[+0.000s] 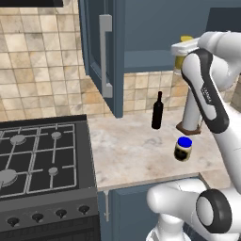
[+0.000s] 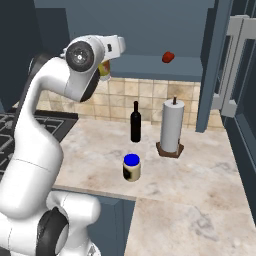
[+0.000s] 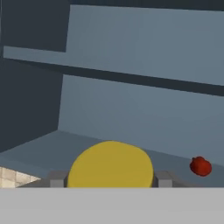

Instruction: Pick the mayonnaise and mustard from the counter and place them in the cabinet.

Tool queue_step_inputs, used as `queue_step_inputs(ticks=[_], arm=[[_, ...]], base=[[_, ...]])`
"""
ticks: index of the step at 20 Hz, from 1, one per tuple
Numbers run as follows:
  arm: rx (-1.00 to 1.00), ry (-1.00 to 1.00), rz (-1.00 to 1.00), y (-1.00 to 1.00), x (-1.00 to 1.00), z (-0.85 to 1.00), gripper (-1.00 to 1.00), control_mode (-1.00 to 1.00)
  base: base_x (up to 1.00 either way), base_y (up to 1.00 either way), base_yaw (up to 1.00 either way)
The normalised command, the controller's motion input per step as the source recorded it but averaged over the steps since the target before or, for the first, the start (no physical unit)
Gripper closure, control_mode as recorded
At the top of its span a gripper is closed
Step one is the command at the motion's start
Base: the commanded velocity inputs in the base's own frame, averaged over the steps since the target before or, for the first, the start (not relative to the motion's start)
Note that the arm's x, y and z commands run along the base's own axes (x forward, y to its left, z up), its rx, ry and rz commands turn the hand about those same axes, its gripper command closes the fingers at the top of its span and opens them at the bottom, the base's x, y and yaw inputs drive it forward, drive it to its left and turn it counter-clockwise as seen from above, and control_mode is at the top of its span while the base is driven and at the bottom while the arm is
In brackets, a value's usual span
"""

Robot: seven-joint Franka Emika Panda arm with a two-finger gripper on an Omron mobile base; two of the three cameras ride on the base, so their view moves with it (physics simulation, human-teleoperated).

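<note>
Kitchen: beige counter beside a black stove; blue cabinet above, its door standing open.
Gripper: I see the gripper set wide around the mustard, one fingertip at each side of the yellow body, raised at the level of the cabinet shelf.
Mustard: held in the air at the cabinet opening, not yet set down; its base looks toward the shelf in the hand view.
Mayonnaise: jar upright on the counter, well apart from the gripper, near the wine bottle and the paper towel roll.
Shelf: red ball lies on it, off to one side of the mustard.
Handling, mustard: I judge it light and somewhat soft-walled; a firm squeeze may dent it, so hold mid-body and release gently.
Handling, mayonnaise: I judge it stiff, heavier, smooth and possibly slippery; take it across the body below the blue lid.
Risk: knocking the ball while setting the bottle down.
</note>
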Motion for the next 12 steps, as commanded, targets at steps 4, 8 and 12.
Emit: queue_step_inputs(ticks=[4, 8, 12], arm=[[0.0, 0.0, 0.0, -0.1, 0.48, 0.0, 1.0, -1.0], [0.0, 0.0, 0.0, -0.13, 0.54, 0.0, 1.0, -1.0], [0.01, 0.0, 0.0, -0.13, 0.55, 0.0, 1.0, -1.0]], base=[[0.0, 0.0, 0.0], [0.0, 0.0, 0.0], [0.0, 0.0, 0.0]])
